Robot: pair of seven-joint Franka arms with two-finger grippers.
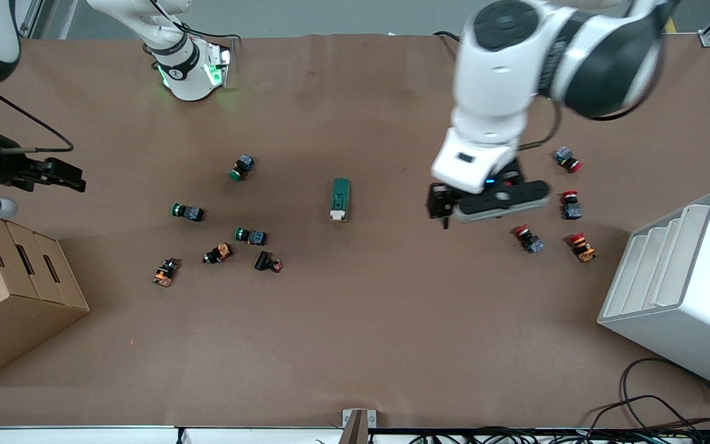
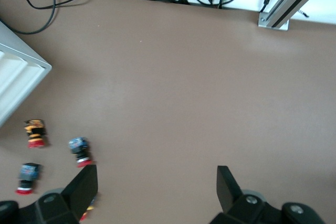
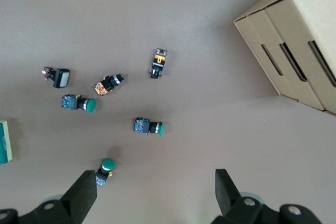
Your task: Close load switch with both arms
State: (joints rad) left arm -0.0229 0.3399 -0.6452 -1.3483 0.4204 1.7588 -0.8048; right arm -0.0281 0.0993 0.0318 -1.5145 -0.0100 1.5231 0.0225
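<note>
Nearest the front camera, a white tiered rack (image 1: 681, 290) stands at the left arm's end of the brown surface (image 1: 355, 345), and a cardboard box (image 1: 10, 290) with slots stands at the right arm's end.

Load switch (image 1: 339, 199): dark green oblong block lying flat near the middle of the surface, its white end turned toward the front camera. Nothing touches it. One edge of it shows at the border of the right wrist view (image 3: 5, 141).

Left claw (image 1: 447, 213): up in the air over bare surface between the load switch and a group of red-capped push buttons (image 1: 571, 203). Released; its fingers (image 2: 84, 184) stand wide apart with nothing between them. Four of the red-capped buttons appear in the left wrist view.

Right claw (image 1: 74, 180): up in the air at the right arm's end of the surface, above the area beside the cardboard box, well apart from the load switch. Released; its fingers (image 3: 84, 195) are spread and hold nothing.

Green-capped push buttons (image 1: 187, 211), orange-bodied ones (image 1: 165, 272) and one black one lie scattered toward the right arm's end of the surface, beside the load switch but apart from it.
</note>
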